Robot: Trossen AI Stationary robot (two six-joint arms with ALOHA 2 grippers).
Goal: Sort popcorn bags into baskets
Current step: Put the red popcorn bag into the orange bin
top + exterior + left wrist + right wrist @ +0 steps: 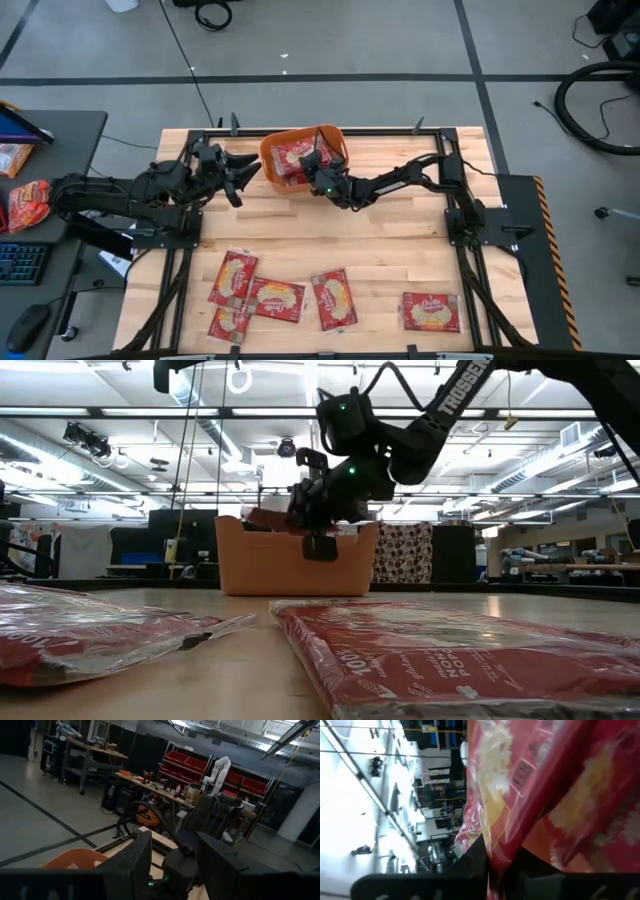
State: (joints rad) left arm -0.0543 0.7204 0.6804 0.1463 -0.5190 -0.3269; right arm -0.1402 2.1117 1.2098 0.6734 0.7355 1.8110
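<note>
The orange basket stands at the table's far edge, near the middle, with red popcorn bags inside; one bag sticks up above its rim. My right gripper is at the basket's near rim, shut on a popcorn bag. My left gripper hovers open just left of the basket, which shows in the left wrist view as an orange rim. Several more popcorn bags lie flat along the table's near side. My right gripper pinches a red popcorn bag between its two fingers by an edge of the wrapper. It comes in from the table's right over the basket's near rim. The bag reaches out past the fingers over the basket; whether it rests on the bags inside, I cannot tell.
A dark frame rail runs along the table's far edge behind the basket. Bare wood lies between the basket and the near row of bags. A side desk on the left holds a crinkled orange-red snack packet and a keyboard.
</note>
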